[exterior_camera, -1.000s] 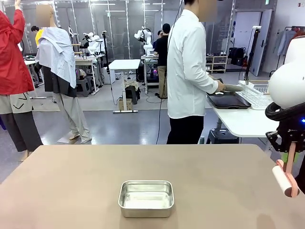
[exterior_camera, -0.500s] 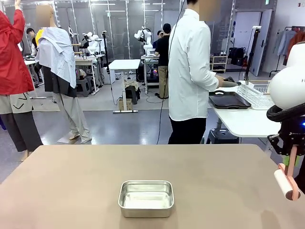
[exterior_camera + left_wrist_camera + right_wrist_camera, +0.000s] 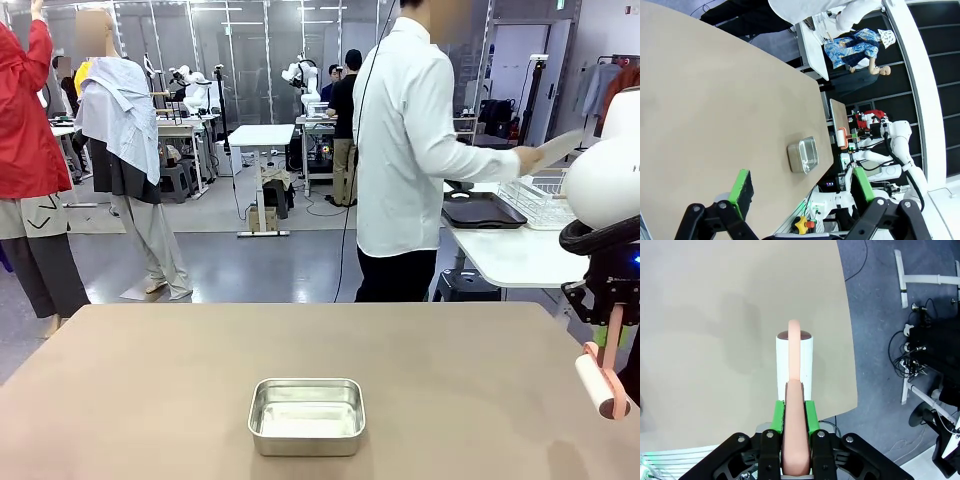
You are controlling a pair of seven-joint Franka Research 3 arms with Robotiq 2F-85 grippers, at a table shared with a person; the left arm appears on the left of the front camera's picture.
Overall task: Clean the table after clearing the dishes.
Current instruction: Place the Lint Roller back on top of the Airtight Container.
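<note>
1. The right gripper (image 3: 795, 415) was clamped on the pink handle of a lint roller (image 3: 794, 371), white roll pointing away from the fingers, held above the table (image 3: 715, 315) near its edge.
2. In the front view that roller (image 3: 601, 378) hung tilted at the table's right side.
3. The left gripper (image 3: 800, 192) stood wide open, holding nothing, above the table.
4. A steel pan (image 3: 306, 415) sat near the front middle of the table (image 3: 150, 380); it looked empty.
5. Beyond the table, a person (image 3: 410, 150) stood at a white side table (image 3: 510, 255) bearing a dark tray (image 3: 485, 210), lifting a white plate (image 3: 556, 148) in one hand.
6. No writing was readable.
</note>
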